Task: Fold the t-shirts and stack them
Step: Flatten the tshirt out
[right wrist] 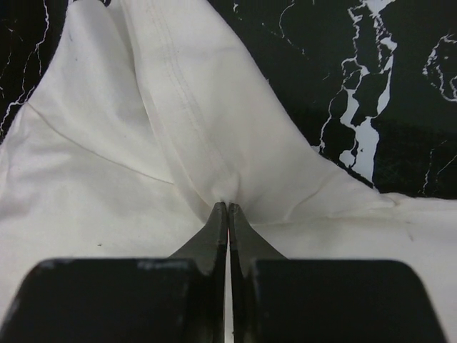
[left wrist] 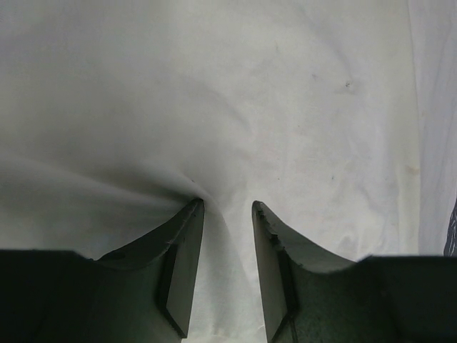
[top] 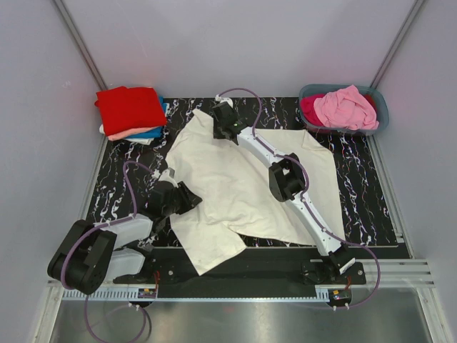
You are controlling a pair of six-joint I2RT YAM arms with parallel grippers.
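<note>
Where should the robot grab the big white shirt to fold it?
Probably at its edges, from above. The cream shirt lies flat, so only edges offer a pinchable fold. The right pincer nips the far edge; the left pincer sits open at the left edge.

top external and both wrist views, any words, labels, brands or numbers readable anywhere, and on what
No readable text in any view.
cream t-shirt: plain, no print or tag showing.
folded stack and tub: no lettering visible.
small parts at the arm bases: any markings too small to read.
</note>
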